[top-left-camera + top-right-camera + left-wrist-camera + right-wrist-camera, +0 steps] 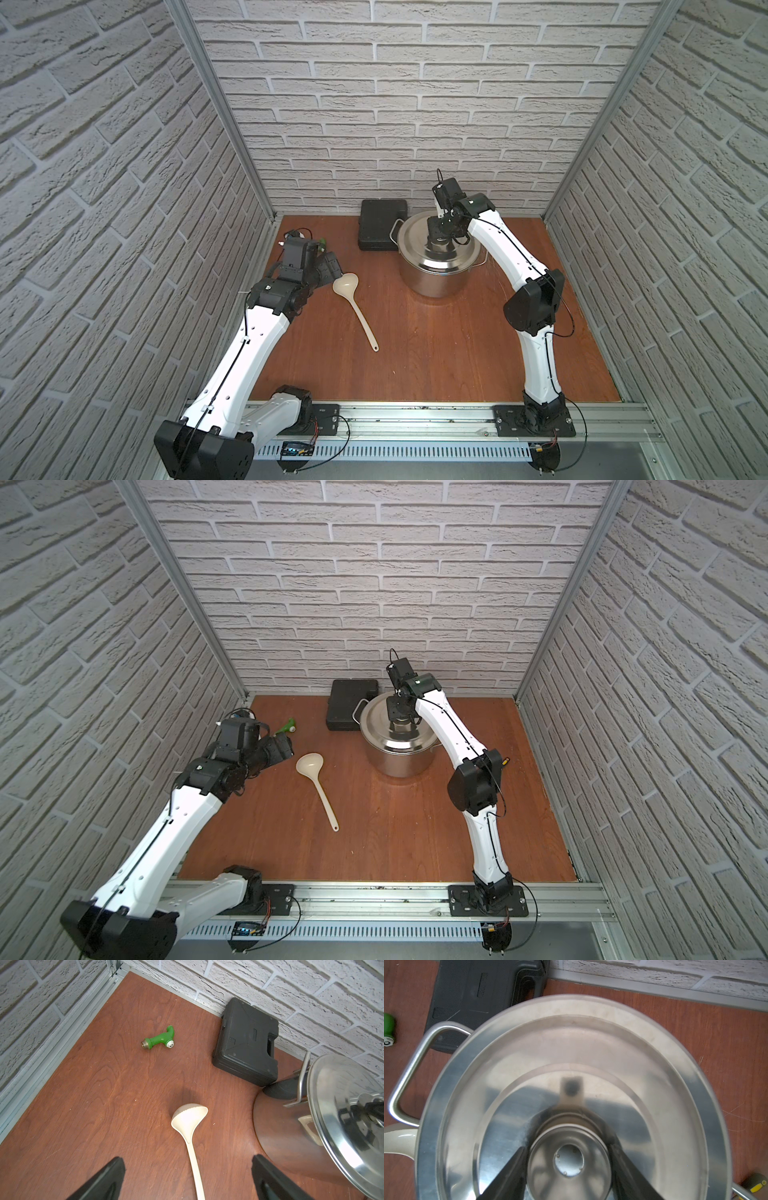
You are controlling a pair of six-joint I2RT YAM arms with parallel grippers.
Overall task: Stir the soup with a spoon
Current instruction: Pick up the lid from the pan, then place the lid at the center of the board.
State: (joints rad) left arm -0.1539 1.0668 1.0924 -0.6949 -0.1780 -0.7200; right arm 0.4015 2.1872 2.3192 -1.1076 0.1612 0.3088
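The steel stockpot that stands for the soup sits at the back right, and its flat lid hides the inside. My right gripper reaches down over the lid, with both fingers pressed against the sides of the lid's knob. The cream-white spoon, a ladle, lies flat on the wooden floor left of the pot, its bowl toward the back. My left gripper hovers wide open just left of the ladle's bowl; in the left wrist view the handle runs between its spread fingers.
A black plastic case lies against the back wall, touching the pot's left side. A small green tool lies near the back left corner. A small yellow-tipped object sits right of the pot. Brick walls enclose three sides.
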